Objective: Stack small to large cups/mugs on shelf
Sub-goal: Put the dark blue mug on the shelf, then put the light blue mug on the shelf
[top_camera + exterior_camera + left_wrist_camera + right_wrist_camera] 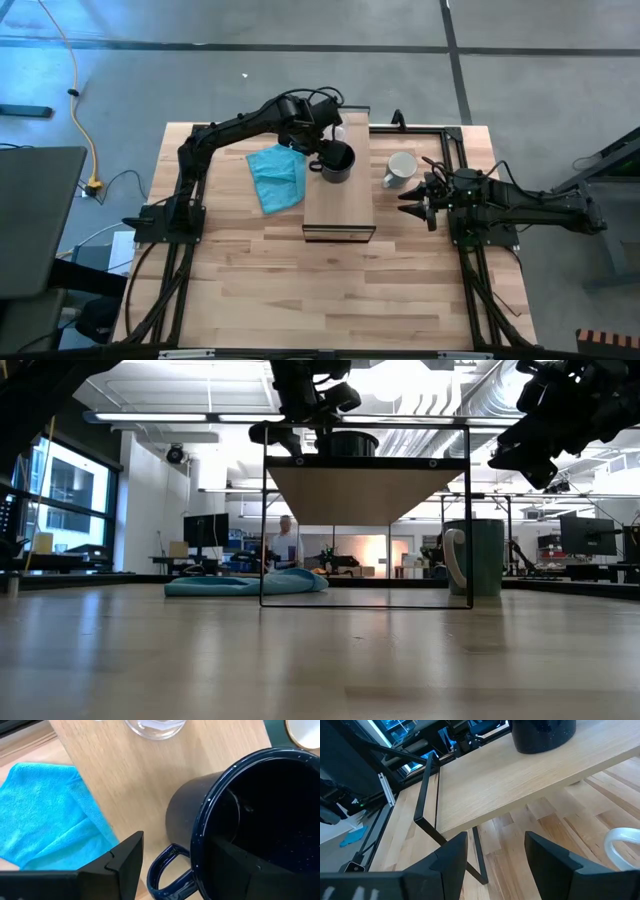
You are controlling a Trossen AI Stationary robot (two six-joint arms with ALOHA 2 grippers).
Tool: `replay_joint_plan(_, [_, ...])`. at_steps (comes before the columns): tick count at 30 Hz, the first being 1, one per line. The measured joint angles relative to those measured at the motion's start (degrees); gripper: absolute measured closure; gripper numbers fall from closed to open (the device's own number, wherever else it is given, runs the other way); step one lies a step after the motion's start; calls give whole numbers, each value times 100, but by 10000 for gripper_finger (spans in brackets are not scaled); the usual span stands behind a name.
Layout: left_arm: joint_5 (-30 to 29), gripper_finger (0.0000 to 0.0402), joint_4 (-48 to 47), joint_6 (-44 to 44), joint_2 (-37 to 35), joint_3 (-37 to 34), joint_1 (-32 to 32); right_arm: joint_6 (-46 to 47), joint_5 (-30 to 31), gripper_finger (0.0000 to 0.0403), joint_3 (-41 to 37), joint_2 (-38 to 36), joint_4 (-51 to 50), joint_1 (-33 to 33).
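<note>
The black mug [338,162] stands upright on the far part of the light-wood shelf [340,205], its handle [162,870] toward the teal cloth. My left gripper [177,847] hangs open over it, pointing steeply down. One finger [125,865] is outside by the handle and the other [240,865] is inside the mouth; I see no touch. The clear glass cup [155,727] stands on the shelf behind the mug. The dark green mug [401,168] rests on the table right of the shelf. My right gripper [410,198] waits open near it.
A teal cloth [277,176] lies on the table against the shelf's left side. The shelf stands on thin black wire legs [264,520], open underneath. Bare wooden table [330,290] stretches toward the near edge. A person shows far off in the room [287,540].
</note>
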Motion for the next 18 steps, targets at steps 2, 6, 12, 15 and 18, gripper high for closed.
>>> replay_joint_plan(2, [1, 211, 21, 24, 0, 0, -1, 0, 0, 215, 0, -1, 0, 0])
replay_joint_plan(6, [23, 211, 105, 26, 0, 0, 0, 0, 0, 215, 0, 0, 0, 0])
replay_joint_plan(12, [68, 211, 179, 120, 0, 99, 0, 3, -1, 215, 0, -2, 0, 0])
replay_joint_plan(15, [68, 211, 267, 198, -4, 328, -1, 9, -1, 215, 0, -1, 0, 0])
replay_joint_plan(18, [61, 211, 299, 289, -4, 608, -1, 49, 0, 215, 0, 0, 0, 0])
